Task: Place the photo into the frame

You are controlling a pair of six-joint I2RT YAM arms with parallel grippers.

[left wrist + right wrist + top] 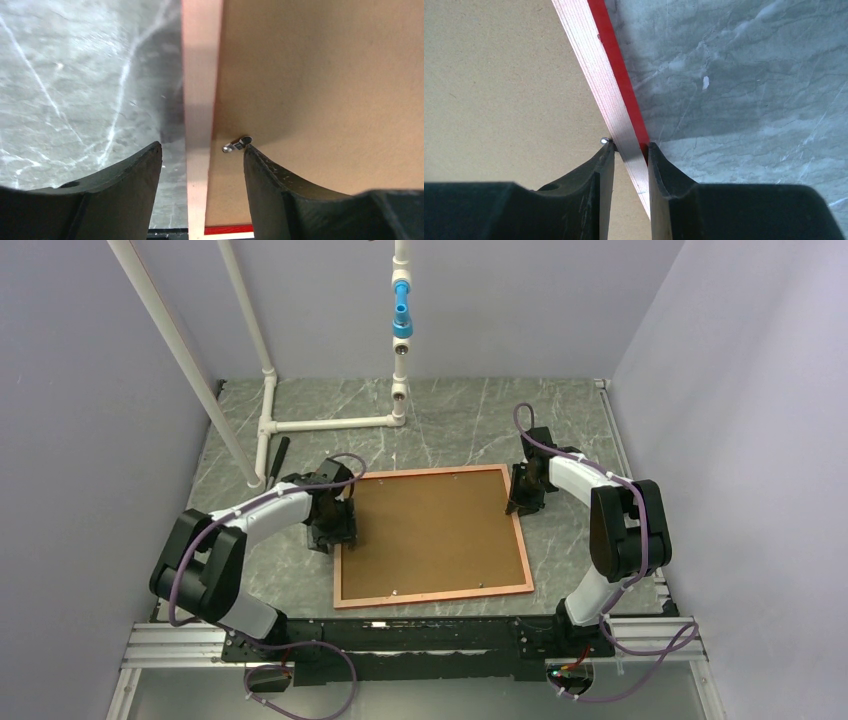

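The frame (437, 595) lies face down on the marble table, pale wood side up, with a brown backing board (435, 530) filling it. The photo is hidden. My left gripper (335, 530) stands open astride the frame's left rail (201, 75). One finger is over the table and the other is over the backing board (325, 75), beside a small metal tab (237, 145). My right gripper (522, 502) is shut on the right rail (596, 75), whose red edge shows, with a tab (604, 140) at the inner fingertip.
A white pipe stand (330, 424) with a blue fitting (402, 318) rises at the back left. A dark stick (278, 458) lies beside it. Grey walls close in both sides. An aluminium rail (180, 645) runs along the near edge.
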